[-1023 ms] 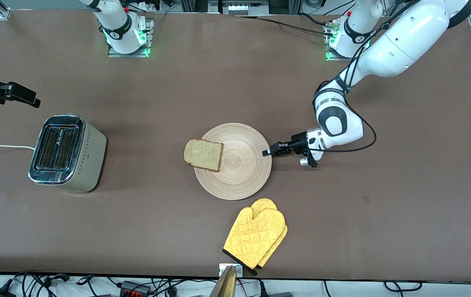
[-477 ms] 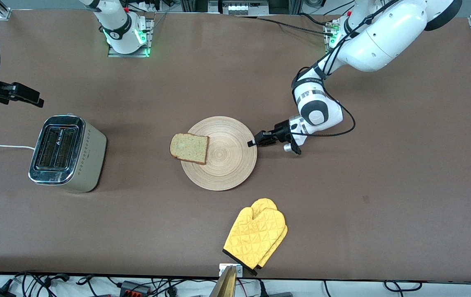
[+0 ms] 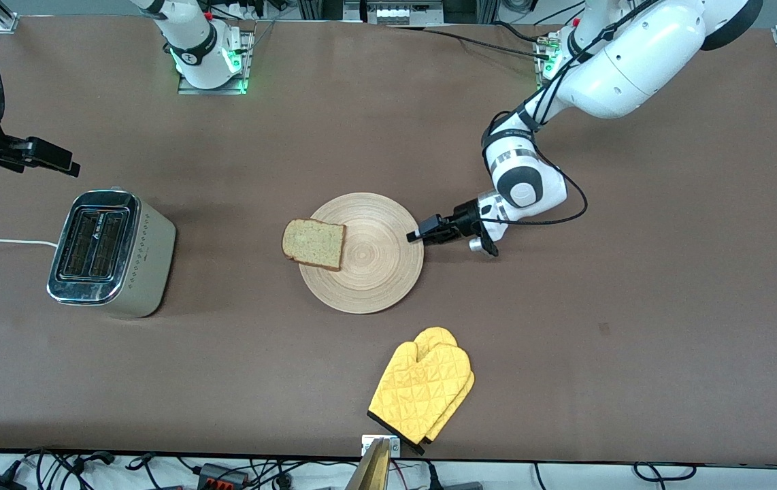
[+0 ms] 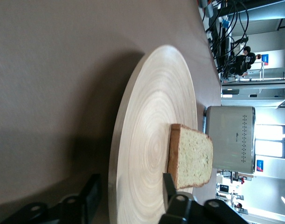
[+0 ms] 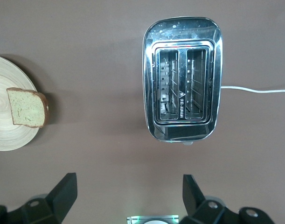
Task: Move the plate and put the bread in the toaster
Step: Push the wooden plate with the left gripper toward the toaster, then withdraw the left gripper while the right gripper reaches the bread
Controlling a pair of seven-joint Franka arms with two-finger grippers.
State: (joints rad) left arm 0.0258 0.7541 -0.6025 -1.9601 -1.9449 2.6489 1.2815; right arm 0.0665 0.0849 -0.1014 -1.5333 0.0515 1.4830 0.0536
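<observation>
Fingers [image 4: 93,186] of the left gripper [image 3: 417,233] stand spread a little to either side of the plate's [image 3: 375,272] rim, at the edge facing the left arm's end; whether they touch it I cannot tell. The plate lies flat mid-table, with the bread [image 3: 313,243] overhanging its rim toward the toaster [image 3: 111,253], which stands near the table edge at the right arm's end. The right gripper [image 3: 55,163] hangs with fingers [image 5: 63,191] wide apart over bare table by that same edge. A yellow oven mitt [image 3: 422,388] lies at the edge nearest the front camera.
</observation>
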